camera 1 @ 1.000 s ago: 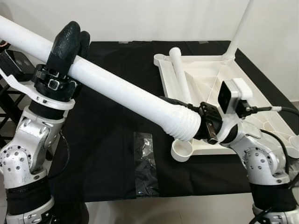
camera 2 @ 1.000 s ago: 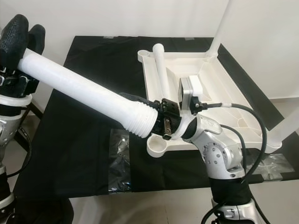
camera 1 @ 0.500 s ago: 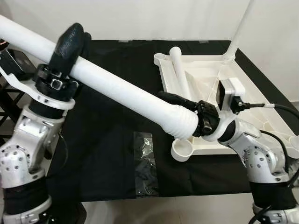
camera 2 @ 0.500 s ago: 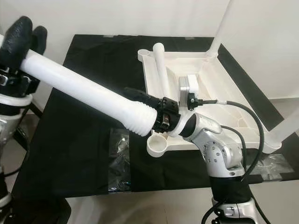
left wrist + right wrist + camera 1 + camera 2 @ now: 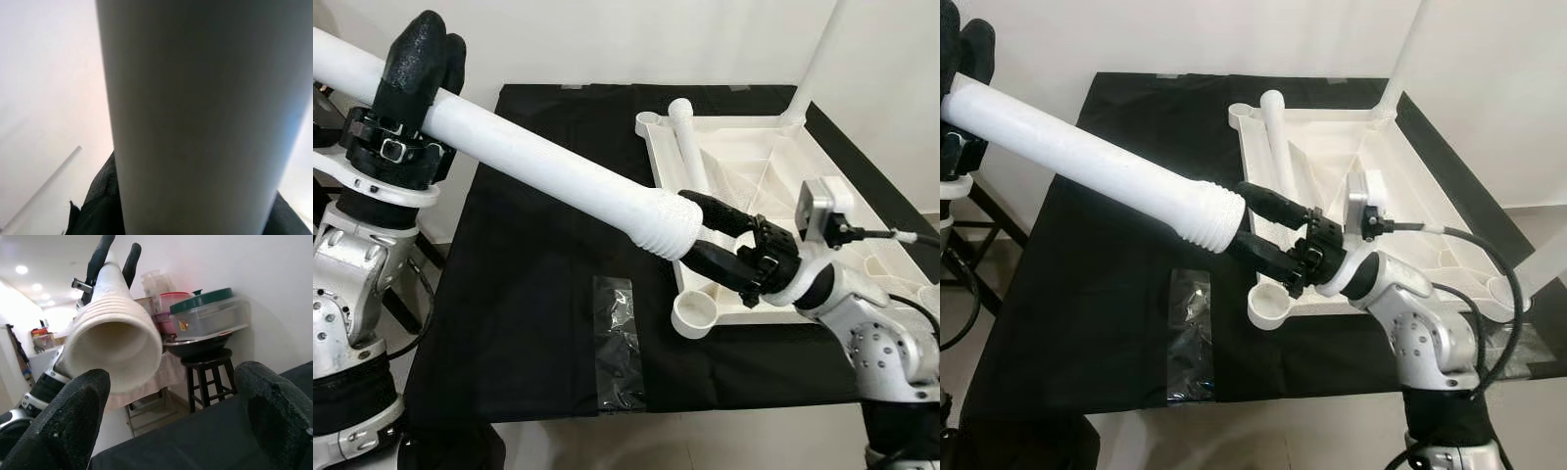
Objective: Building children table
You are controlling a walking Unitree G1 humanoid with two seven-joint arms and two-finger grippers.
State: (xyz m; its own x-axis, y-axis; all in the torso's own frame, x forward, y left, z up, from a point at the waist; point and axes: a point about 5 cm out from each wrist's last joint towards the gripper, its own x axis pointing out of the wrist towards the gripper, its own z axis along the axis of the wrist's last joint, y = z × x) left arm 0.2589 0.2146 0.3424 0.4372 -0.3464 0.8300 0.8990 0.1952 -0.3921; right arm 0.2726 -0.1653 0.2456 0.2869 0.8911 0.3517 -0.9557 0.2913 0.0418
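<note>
A long white table leg (image 5: 538,162) slants over the black cloth, its ribbed threaded end (image 5: 671,225) hanging above the table. My left gripper (image 5: 416,69) is shut on the leg's upper part at the far left. My right gripper (image 5: 687,226) is open, with its two black fingers (image 5: 58,431) spread on either side of the threaded end (image 5: 117,347) and gaps showing. The white tabletop (image 5: 754,162) lies upside down at the right. Its near corner socket (image 5: 695,315) sits just below the leg's end. An upright leg (image 5: 818,59) stands in the far corner.
Another loose white leg (image 5: 687,147) lies across the upturned tabletop. A clear plastic bag (image 5: 619,338) lies on the black cloth (image 5: 538,284) near the front edge. Beyond the table, a stool with stacked containers (image 5: 205,318) stands by the wall.
My right gripper has let go of the leg's threaded end and opened, drawing back to the right. My left gripper has lifted the leg up and to the left.
</note>
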